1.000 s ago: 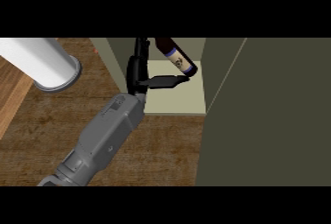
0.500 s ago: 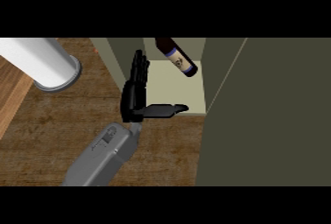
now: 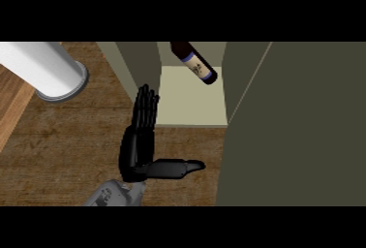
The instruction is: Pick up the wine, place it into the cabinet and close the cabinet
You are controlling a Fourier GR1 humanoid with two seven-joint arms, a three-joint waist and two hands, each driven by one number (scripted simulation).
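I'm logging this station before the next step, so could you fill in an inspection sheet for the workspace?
Surface: brown wood-grain counter, bare where it shows.
Job's things: wine bottle lies tilted inside the cabinet, on its pale shelf; the cabinet is open, its door at the view's right.
Clutter: white cylinder with a grey rim at the upper left.
Hands: one hand, fingers straight, thumb out, holding nothing, in front of the cabinet; which hand it is cannot be told. No other hand seen.
Cables: nothing seen.
Surroundings: nothing seen.

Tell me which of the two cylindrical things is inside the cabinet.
The dark wine bottle with the blue-and-white label, in the pale cabinet compartment; the white cylinder is outside on the wooden counter.
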